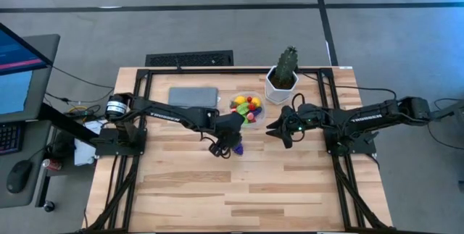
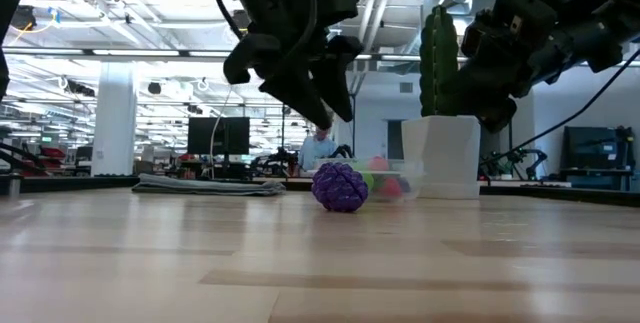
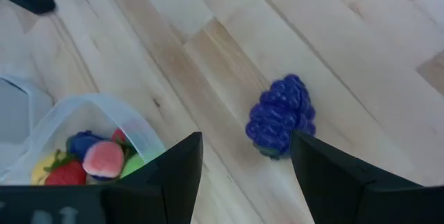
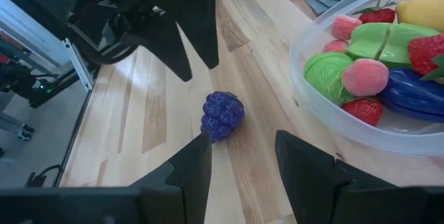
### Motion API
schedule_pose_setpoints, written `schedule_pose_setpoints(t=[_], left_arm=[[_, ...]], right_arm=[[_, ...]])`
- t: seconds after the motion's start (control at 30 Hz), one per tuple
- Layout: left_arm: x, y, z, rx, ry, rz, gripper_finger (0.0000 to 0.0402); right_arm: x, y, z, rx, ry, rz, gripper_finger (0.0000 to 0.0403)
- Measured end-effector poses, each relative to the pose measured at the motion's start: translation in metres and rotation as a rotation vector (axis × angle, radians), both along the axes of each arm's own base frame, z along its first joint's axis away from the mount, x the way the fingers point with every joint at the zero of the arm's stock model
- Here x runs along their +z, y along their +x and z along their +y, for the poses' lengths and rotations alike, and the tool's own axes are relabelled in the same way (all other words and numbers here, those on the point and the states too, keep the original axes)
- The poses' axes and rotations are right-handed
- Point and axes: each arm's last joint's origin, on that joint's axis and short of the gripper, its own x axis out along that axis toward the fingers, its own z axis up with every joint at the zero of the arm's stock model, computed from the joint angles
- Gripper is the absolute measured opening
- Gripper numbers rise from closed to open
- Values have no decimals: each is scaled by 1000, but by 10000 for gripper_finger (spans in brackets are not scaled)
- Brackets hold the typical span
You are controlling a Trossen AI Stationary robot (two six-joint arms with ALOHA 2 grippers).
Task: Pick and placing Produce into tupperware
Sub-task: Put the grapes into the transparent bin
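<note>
- The folded grey-blue cloth (image 1: 193, 96) lies flat toward the table's far left, its long side running left to right.
- The left gripper (image 1: 230, 147) hangs above the purple grape bunch (image 1: 239, 148), fingers parted and holding nothing.
- The bunch lies on bare wood just in front of the tupperware (image 1: 248, 108), not touching it. In the left wrist view its long axis (image 3: 280, 115) runs roughly along the gap between the fingers.
- The tupperware holds yellow, green, red, pink and blue pieces.
- The right gripper (image 1: 280, 129) hovers right of the container, fingers apart, empty.
- The potted cactus (image 1: 283, 73) stands upright behind it.
</note>
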Motion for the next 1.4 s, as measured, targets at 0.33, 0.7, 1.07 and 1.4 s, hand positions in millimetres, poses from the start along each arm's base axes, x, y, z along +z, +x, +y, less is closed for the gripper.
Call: schedule_pose_setpoints(t=[0.33, 0.7, 1.07, 1.4], left_arm=[[0, 2, -1, 21, -38, -10, 265], [-1, 2, -2, -25, -42, -10, 326], [-10, 7, 1, -66, -50, -1, 327], [-26, 14, -3, -56, -21, 53, 327]], right_arm=[[-1, 0, 0, 2, 1, 12, 182], [-1, 0, 0, 2, 1, 11, 182], [-1, 0, 0, 1, -1, 10, 182], [-2, -1, 0, 0, 10, 22, 182]])
